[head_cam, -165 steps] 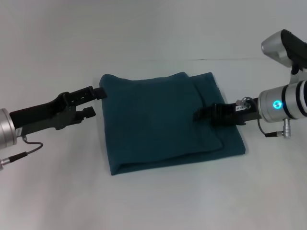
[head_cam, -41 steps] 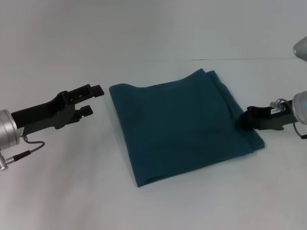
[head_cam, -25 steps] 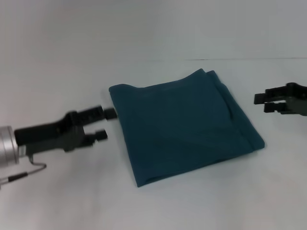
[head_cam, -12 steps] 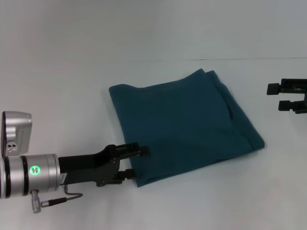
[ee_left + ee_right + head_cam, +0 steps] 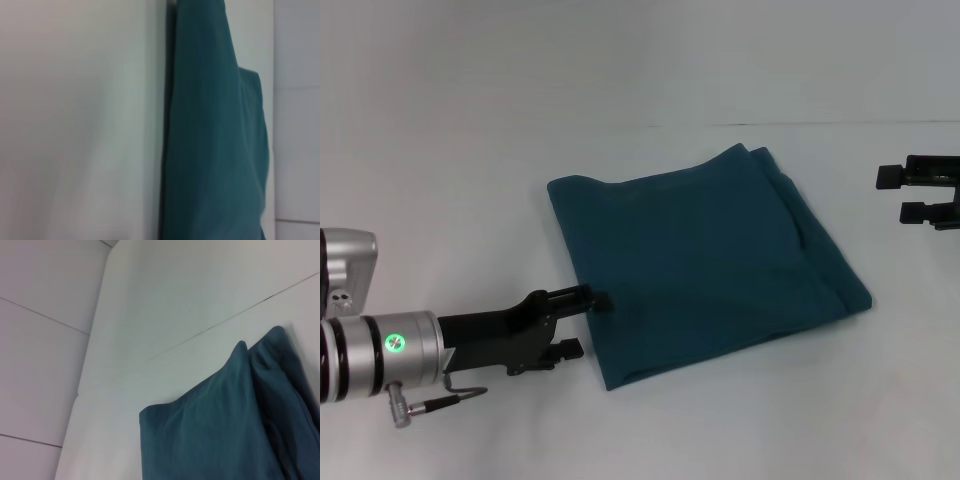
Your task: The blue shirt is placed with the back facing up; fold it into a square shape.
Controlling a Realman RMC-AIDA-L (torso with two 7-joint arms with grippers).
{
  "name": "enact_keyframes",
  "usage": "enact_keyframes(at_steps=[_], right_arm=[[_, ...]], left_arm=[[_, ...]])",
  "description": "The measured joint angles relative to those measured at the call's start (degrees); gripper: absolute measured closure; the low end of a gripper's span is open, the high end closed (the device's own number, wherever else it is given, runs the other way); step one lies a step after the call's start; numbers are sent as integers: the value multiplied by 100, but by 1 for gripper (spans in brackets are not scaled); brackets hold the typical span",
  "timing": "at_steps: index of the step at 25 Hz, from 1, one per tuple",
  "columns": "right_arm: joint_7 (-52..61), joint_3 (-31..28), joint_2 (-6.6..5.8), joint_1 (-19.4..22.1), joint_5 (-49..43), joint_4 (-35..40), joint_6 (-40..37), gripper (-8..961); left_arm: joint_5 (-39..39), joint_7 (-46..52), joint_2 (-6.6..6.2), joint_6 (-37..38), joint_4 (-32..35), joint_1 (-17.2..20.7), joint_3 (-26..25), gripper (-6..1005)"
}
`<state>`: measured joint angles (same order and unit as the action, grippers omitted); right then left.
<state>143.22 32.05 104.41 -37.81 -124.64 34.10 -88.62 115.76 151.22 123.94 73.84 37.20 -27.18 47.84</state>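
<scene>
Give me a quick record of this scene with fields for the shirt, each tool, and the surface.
shirt: blue shirt, folded to a rough square, lying flat, skewed to the table edge
left tool: left tool open, at the shirt's near left edge, upper finger tip at the fabric
right tool: right tool open, off the shirt's right side, apart from it
surface: white table

left gripper (image 5: 582, 322) now down at blue shirt's (image 5: 705, 260) near-left edge, fingers apart; right gripper (image 5: 905, 194) pulled off, well clear.
</scene>
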Motion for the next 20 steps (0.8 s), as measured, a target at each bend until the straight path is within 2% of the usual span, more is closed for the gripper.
enact_keyframes(at_steps=[7, 20], right_arm=[[4, -12, 0, -7, 5, 0, 12, 67], [13, -77, 0, 47, 11, -2, -23, 67]], left_arm=[[0, -2, -2, -319, -101, -122, 227, 94], [-1, 78, 4, -342, -246, -125, 242, 94]])
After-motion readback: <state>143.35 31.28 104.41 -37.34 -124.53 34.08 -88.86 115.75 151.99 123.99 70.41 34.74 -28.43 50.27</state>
